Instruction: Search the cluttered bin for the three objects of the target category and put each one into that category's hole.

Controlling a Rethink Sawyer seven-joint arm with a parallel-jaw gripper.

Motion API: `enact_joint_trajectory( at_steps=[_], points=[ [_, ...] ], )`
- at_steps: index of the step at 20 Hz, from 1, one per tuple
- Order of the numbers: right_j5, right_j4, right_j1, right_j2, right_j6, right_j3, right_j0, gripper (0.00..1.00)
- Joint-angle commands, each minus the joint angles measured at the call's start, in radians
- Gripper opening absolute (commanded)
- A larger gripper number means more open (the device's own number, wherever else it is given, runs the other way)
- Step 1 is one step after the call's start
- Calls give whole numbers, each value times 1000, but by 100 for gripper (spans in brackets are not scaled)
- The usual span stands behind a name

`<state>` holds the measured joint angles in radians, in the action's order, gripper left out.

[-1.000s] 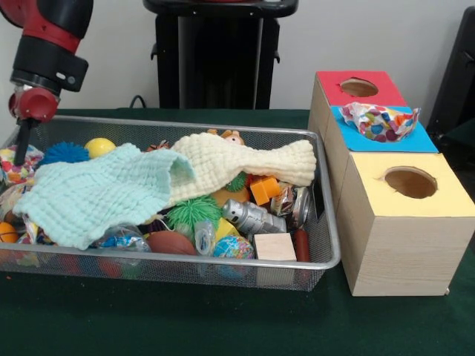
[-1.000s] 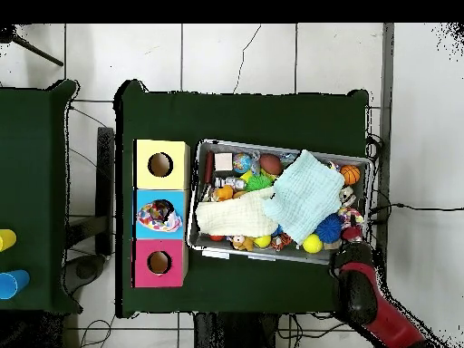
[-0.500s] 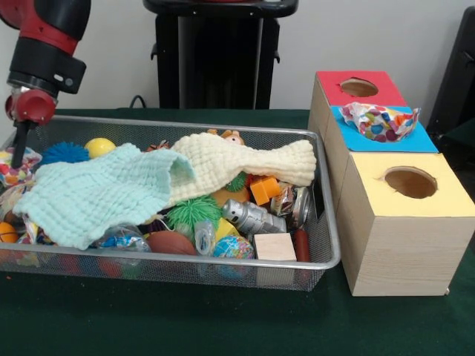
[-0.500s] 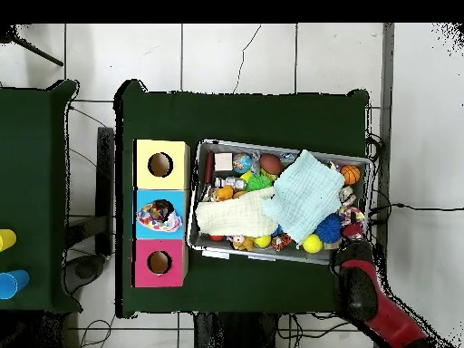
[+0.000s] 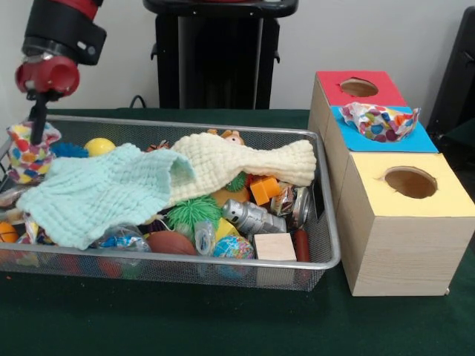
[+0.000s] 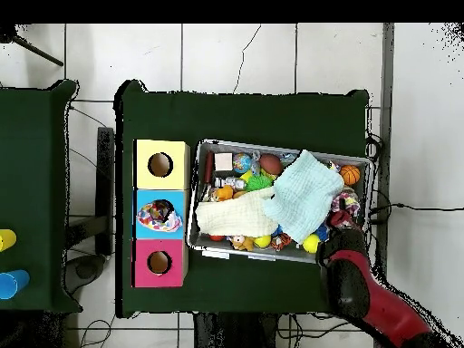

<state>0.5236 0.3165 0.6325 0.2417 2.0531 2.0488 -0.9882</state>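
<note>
Patterned cloth point(image 5: 28, 152) lifted, hanging under hand point(image 5: 35, 127)

The arm point(image 5: 63, 26) was red and black, its pincer point(image 5: 35, 126) dark. Under it hung a white cloth bundle point(image 5: 28, 154) spotted with red, blue, yellow and green. In the silver wire bin point(image 5: 185, 269) lay a pale mint waffle cloth point(image 5: 96, 191), a cream waffle cloth point(image 5: 245, 163), a yellow ball point(image 5: 99, 146), a green spiky ball point(image 5: 193, 211) and an orange cube point(image 5: 264, 190). The wooden boxes bore a red top point(image 5: 356, 87), a blue top point(image 5: 427, 137) and a yellow top point(image 5: 412, 185). The surface point(image 5: 185, 319) was dark green.
</note>
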Motion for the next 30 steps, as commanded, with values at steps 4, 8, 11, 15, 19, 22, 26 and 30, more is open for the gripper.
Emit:
enact_joint_trajectory(
  at_steps=[4,8,11,15,19,22,26,30],
  points=[
    [-353,-192,338,-66,142,155,253,0],
    [-478,-264,395,-125,158,177,379,0],
    [-566,-329,424,-207,191,181,503,0],
    [-703,-391,460,-304,237,161,656,0],
    [-807,-440,468,-401,299,128,800,0],
    [-871,-472,467,-457,339,111,888,0],
    [-958,-522,477,-522,420,100,1017,0],
    [-1063,-543,483,-603,514,34,1164,0]
  ],
)
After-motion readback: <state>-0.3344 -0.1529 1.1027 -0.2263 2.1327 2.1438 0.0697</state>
